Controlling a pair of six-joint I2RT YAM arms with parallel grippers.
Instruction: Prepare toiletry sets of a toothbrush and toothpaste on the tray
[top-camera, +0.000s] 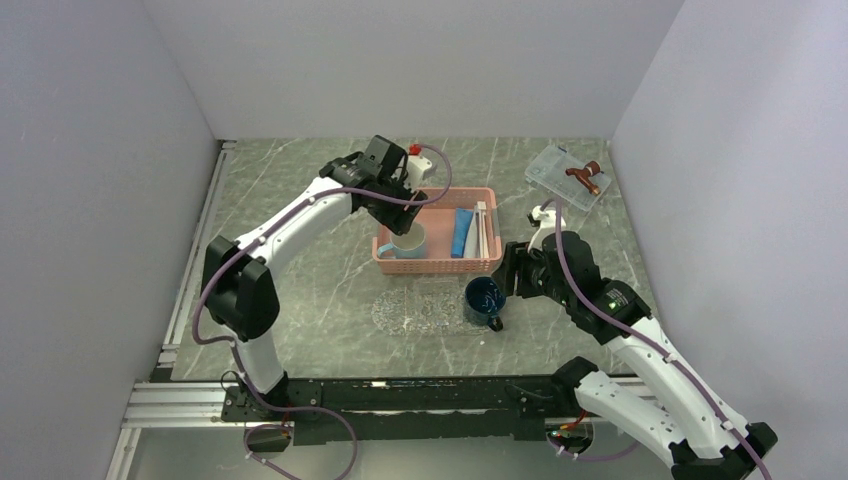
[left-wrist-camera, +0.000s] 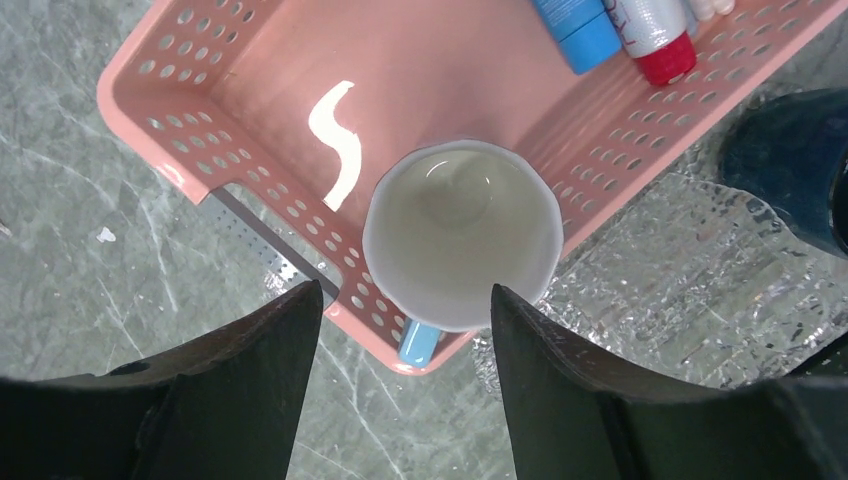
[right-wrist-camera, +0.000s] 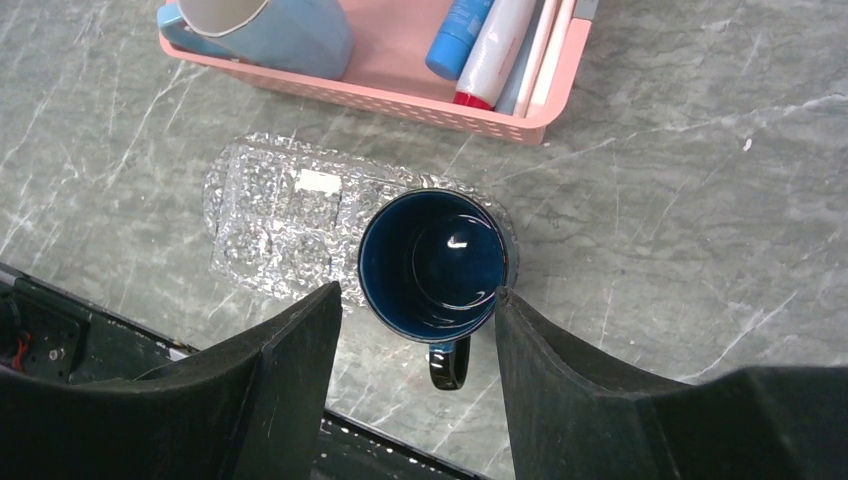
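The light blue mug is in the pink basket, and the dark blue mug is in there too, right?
Not quite. The light blue mug is in the pink basket, but the dark blue mug stands outside it, on one end of the clear tray. The right wrist view shows it.

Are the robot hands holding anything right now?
Nothing. Both are open: the left gripper hovers over the light blue mug, the right gripper over the dark blue mug.

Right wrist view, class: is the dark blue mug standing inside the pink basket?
No, the dark blue mug stands outside the pink basket, at one end of the clear tray.
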